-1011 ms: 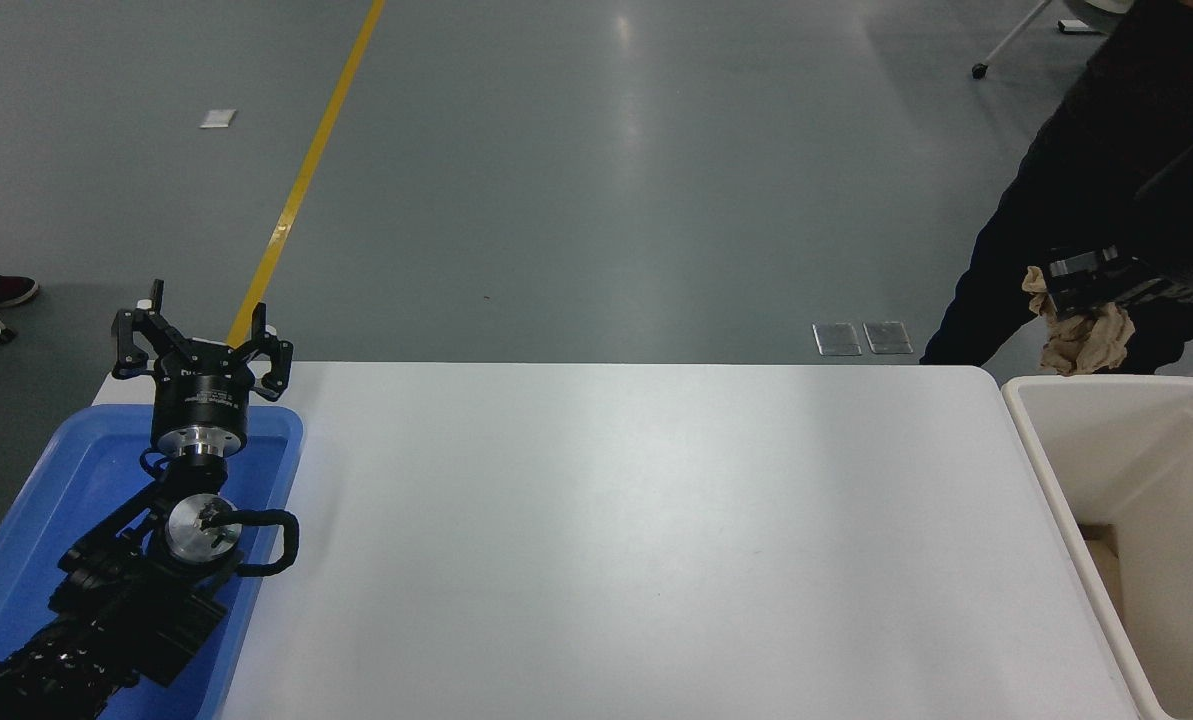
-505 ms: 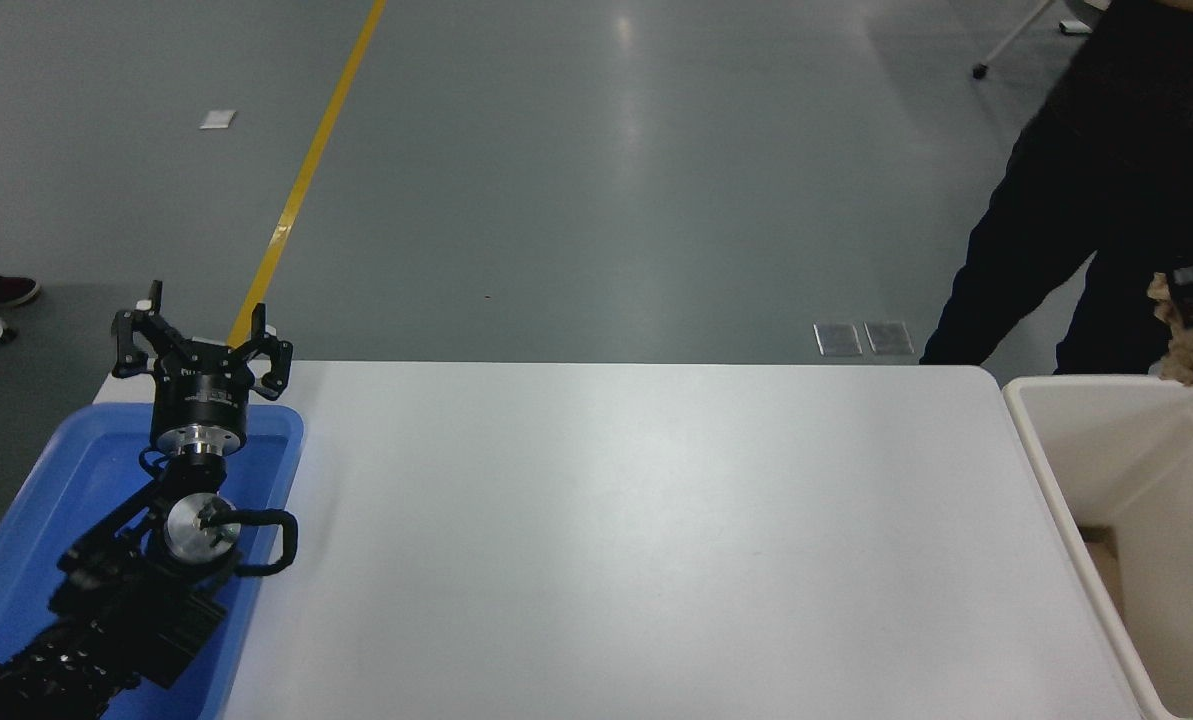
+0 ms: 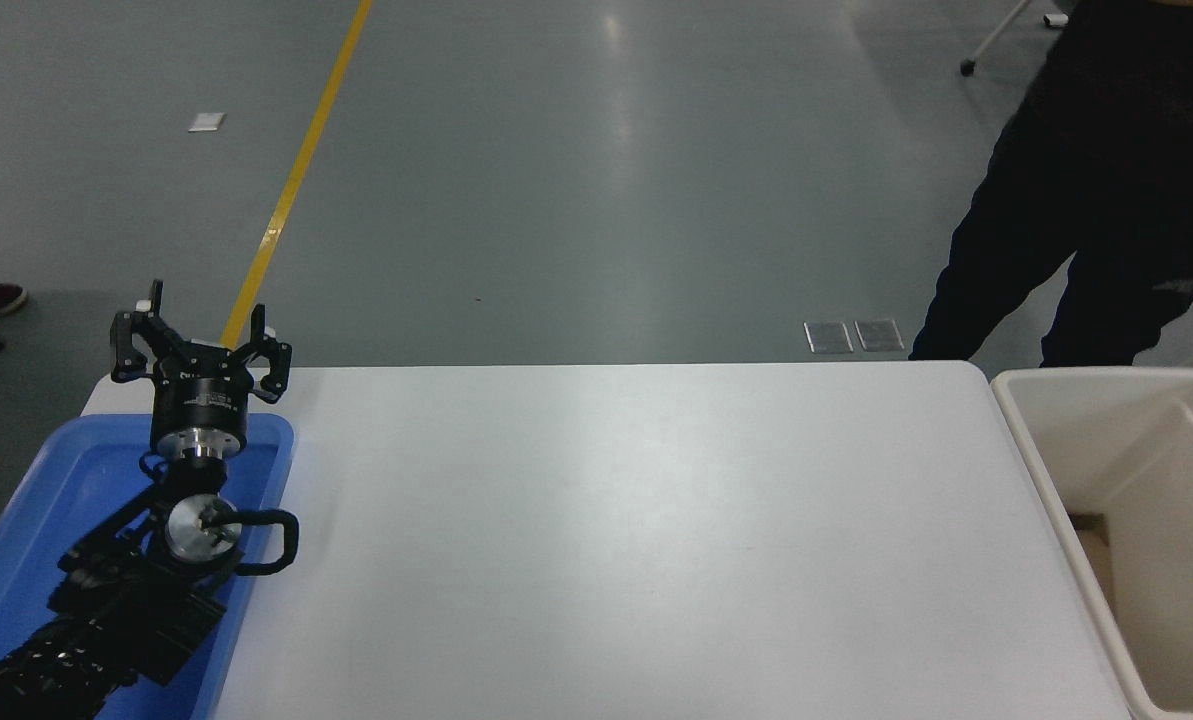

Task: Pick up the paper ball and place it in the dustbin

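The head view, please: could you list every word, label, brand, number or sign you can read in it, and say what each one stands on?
No text can be read in this view.
Black left gripper: a small pale marking on its round body, too small and blurred to read.
Grey floor: a yellow painted line, no lettering.
Small white slip on the floor: nothing legible.
Cream-white rectangular plastic dustbin, shallow blue plastic tray, white table: no print visible.

The left arm (image 3: 106,590) was matte black, with two polished silver metal discs at its wrist joints and a looped black cable beside them. Its black, multi-fingered left tool (image 3: 199,345) bore small white print.
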`<state>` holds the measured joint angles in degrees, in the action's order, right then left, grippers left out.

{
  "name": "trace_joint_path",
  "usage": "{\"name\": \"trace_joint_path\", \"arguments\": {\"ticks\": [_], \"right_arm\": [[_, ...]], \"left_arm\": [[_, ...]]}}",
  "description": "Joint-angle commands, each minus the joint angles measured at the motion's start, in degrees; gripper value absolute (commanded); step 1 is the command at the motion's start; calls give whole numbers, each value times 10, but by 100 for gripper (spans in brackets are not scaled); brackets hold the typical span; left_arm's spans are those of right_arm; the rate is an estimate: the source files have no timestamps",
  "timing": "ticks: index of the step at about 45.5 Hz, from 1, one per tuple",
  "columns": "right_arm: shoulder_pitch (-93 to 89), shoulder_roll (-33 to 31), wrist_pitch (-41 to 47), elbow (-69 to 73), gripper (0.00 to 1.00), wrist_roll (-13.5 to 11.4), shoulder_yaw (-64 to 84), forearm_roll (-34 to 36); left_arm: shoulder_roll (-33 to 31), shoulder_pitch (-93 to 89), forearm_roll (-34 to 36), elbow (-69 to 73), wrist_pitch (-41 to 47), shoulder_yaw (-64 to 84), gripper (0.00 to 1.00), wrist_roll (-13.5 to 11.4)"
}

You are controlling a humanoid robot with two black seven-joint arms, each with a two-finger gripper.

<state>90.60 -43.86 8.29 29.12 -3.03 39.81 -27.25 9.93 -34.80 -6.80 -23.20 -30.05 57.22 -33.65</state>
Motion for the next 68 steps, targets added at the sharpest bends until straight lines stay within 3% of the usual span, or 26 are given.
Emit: {"name": "trace_joint_path", "arguments": {"ticks": [1,68], "right_arm": [[-482,105,-61,-122,0,-6,-98,60],[-460,108,-67,-115,0,-19,-98,59]], "left_arm": [[0,0,-1,0,0,0,99,0],[0,0,-1,0,0,0,99,-1]]}}
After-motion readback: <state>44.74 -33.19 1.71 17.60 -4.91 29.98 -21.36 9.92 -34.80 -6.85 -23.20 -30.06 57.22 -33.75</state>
